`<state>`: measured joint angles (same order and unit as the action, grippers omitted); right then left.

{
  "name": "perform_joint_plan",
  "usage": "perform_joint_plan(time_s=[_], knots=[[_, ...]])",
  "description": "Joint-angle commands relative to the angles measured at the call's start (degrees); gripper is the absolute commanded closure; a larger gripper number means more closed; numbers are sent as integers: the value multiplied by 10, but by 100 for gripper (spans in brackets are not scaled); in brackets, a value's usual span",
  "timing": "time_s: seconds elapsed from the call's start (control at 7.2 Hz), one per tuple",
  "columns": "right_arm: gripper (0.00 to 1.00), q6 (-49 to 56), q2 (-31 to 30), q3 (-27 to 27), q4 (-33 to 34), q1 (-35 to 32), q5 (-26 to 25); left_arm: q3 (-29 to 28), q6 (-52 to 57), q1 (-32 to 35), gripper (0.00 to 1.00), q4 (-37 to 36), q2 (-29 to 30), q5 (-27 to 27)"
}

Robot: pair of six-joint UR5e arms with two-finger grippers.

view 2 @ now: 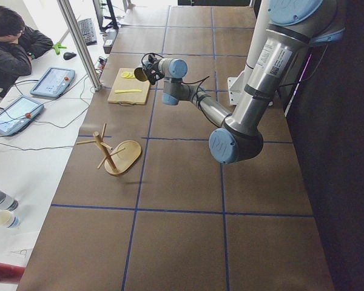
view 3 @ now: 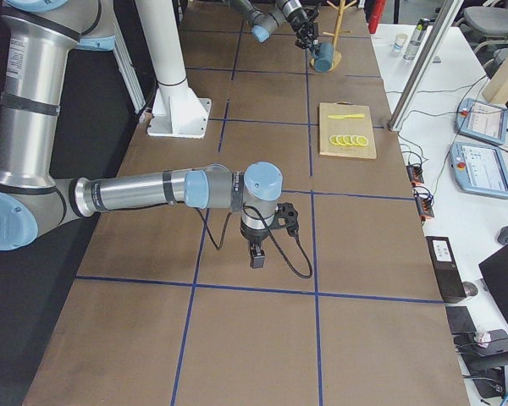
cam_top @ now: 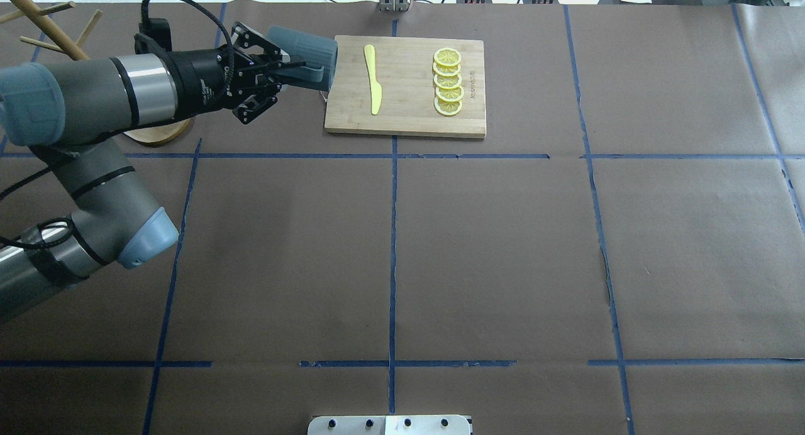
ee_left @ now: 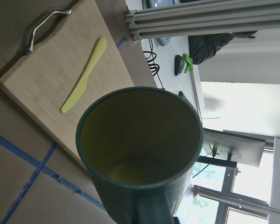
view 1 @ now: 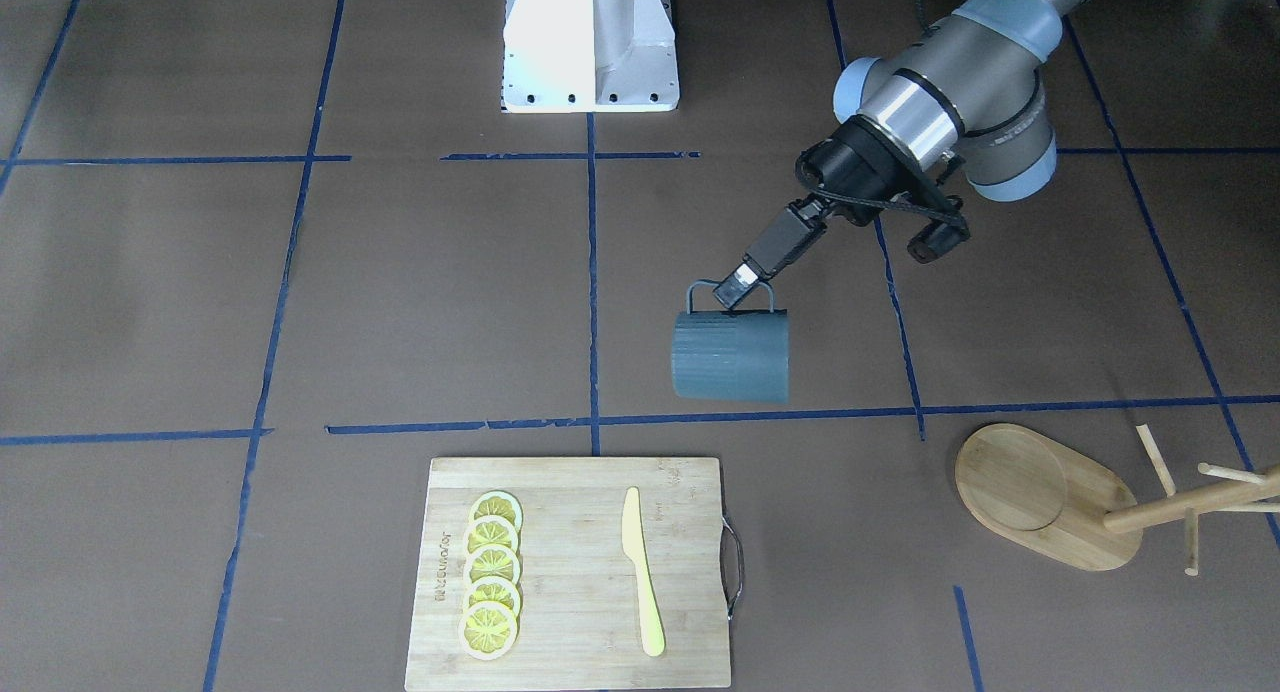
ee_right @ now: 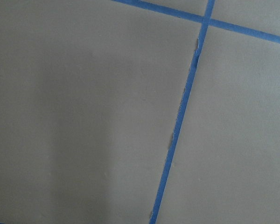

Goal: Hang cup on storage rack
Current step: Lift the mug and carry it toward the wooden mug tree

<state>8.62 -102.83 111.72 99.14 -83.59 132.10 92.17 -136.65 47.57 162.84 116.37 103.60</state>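
Seen from my remote station, the left end effector (view 1: 735,290) is clamped narrow on the thin handle (view 1: 691,294) of the cup (view 1: 730,357). It holds the cup clear of the desk (view 1: 400,302), tipped on its side, near the metal-handled end of the cutting board (view 1: 570,532). The storage rack (view 1: 1085,497) stands further toward the robot's left, well apart from the cup.

I judge this to be the carry, with the grasp made and the hanging not yet begun. Next, the cup must travel to the rack, and the handle's loop must be lined up with one of the slanted pegs (view 1: 1155,460) and slid over it before release. The opening is small and the dowels are thin.

The cup is dark teal-grey with a ribbed wall, and the left wrist view shows a smooth yellow inside. The rack is pale bamboo, with a flat oval base bearing a round recess and a post near one end. The board is of similar bamboo and carries a yellow knife (view 1: 640,572) and a row of lemon slices (view 1: 492,572).

The right end effector (view 3: 258,254) hangs above bare desk, and I cannot tell how wide it stands.
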Motion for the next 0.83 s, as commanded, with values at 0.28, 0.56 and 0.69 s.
perform_joint_plan(time_s=[0.28, 0.56, 0.69], knots=[[0, 2, 1, 0, -1, 0, -1, -95, -256, 124, 99, 132, -4, 65], [0, 2, 1, 2, -1, -1, -1, -197, -326, 160, 99, 273, -6, 66], [0, 2, 1, 2, -1, -1, -1, -230, -328, 172, 99, 315, -7, 66]])
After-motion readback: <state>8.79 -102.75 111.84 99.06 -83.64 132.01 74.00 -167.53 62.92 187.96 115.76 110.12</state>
